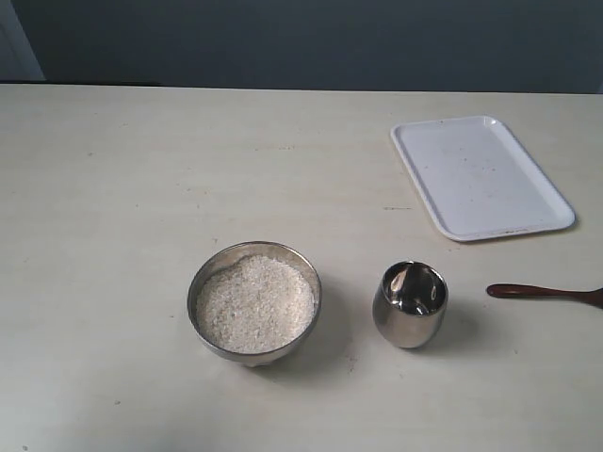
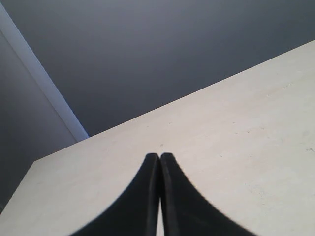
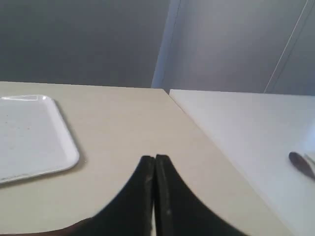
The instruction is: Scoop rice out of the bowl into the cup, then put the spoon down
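The round, shiny steel bowl (image 1: pixel 192 292) of off-white rice grains (image 1: pixel 254 303) sits nearest. To its right stands the egg-shaped steel cup (image 1: pixel 409 306), then the dark wooden spoon (image 1: pixel 542 293) lying flat, with the white rectangular tray (image 1: pixel 480 176) behind. The left gripper (image 2: pixel 159 157) and right gripper (image 3: pixel 155 160) are pressed together.

Exterior view: soft, even light; the table (image 1: pixel 113 188) is bright, the wall (image 1: pixel 283 42) along the top of the frame dim. Faint, diffuse shadows lie right of the bowl (image 1: pixel 194 294) and cup (image 1: pixel 408 320); the cup's mouth shows mirror glare. Detail is slightly soft. Wrist views: the left gripper (image 2: pixel 159 156) and right gripper (image 3: pixel 155 157), lower centre, read as featureless black, their edges blurred.
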`<move>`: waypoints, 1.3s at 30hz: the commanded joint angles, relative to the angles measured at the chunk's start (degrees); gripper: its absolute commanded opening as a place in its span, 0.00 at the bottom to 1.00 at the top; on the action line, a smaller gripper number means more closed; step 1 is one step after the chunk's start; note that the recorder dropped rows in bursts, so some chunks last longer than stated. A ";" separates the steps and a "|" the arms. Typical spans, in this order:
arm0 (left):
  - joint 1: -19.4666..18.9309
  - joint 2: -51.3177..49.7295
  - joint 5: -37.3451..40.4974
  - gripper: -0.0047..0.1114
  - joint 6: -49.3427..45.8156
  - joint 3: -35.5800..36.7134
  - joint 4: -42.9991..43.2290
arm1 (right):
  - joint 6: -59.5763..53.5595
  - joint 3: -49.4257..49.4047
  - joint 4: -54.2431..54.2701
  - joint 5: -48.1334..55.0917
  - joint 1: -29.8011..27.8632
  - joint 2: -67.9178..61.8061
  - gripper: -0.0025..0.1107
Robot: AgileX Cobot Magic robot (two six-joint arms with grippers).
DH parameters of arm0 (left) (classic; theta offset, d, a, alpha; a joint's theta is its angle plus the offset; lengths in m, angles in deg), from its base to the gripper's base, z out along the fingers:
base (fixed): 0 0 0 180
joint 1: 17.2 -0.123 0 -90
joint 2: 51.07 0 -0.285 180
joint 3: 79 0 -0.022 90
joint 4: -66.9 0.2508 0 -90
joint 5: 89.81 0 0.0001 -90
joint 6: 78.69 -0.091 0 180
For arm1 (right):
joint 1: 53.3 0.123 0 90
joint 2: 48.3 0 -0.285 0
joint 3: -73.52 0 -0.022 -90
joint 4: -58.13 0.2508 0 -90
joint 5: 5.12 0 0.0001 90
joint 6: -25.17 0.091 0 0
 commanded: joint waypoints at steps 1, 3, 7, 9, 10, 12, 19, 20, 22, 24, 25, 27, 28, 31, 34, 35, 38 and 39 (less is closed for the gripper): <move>0.03 0.31 -0.32 0.04 0.46 -0.26 0.00 | 3.49 -0.06 6.59 -11.26 -0.31 0.23 0.02; 0.03 0.31 -0.32 0.04 0.46 -0.26 0.00 | 10.48 -0.06 20.48 -17.02 -0.31 0.23 0.02; 0.03 0.31 -0.32 0.04 0.46 -0.26 0.00 | 17.92 -0.06 48.21 -16.26 -0.31 0.23 0.02; 0.03 0.31 -0.32 0.04 0.46 -0.26 0.00 | 17.69 -0.06 53.06 -11.92 -0.31 0.23 0.02; 0.03 0.31 -0.32 0.04 0.46 -0.26 0.00 | 17.69 -0.06 52.47 -10.66 -0.31 0.23 0.02; 0.03 0.31 -0.32 0.04 0.46 -0.26 0.00 | 17.69 -0.06 51.46 -9.83 -0.31 0.23 0.02; 0.03 0.31 -0.32 0.04 0.46 -0.26 0.00 | 17.69 -0.06 49.74 -12.02 -0.31 0.23 0.02; 0.03 0.31 -0.32 0.04 0.46 -0.26 0.00 | 17.57 -0.06 49.74 -13.67 -0.31 0.23 0.02; 0.03 0.31 -0.32 0.04 0.46 -0.26 0.00 | 17.57 -0.06 48.91 -16.67 -0.31 0.23 0.02; 0.03 0.31 -0.32 0.04 0.46 -0.26 0.00 | 17.57 -0.06 48.88 -13.49 -0.17 0.23 0.02; 0.03 0.31 -0.32 0.04 0.46 -0.26 0.00 | 17.57 0.04 48.88 -9.25 -0.17 0.23 0.02; 0.03 0.31 -0.32 0.04 0.46 -0.26 0.00 | 17.57 1.34 49.55 -0.78 -0.17 0.23 0.02; 0.03 0.31 -0.32 0.04 0.46 -0.26 0.00 | 17.24 1.63 49.55 1.89 -0.17 0.23 0.02; 0.03 0.31 -0.44 0.04 0.46 -0.26 0.00 | 13.49 4.03 50.41 10.46 -0.17 -1.98 0.02; 0.03 0.31 -0.44 0.04 0.46 -0.26 0.00 | 8.12 9.14 52.32 16.80 -0.17 -9.37 0.02; 0.03 0.31 -0.44 0.04 0.46 -0.26 0.00 | 6.68 11.54 52.44 17.77 -0.17 -12.50 0.02; 0.03 0.31 -0.44 0.04 0.46 -0.26 0.00 | 4.88 20.10 51.44 17.18 -0.30 -21.84 0.02; 0.03 0.31 -0.44 0.04 0.46 -0.26 0.00 | 4.74 23.78 50.12 16.77 -0.30 -25.32 0.02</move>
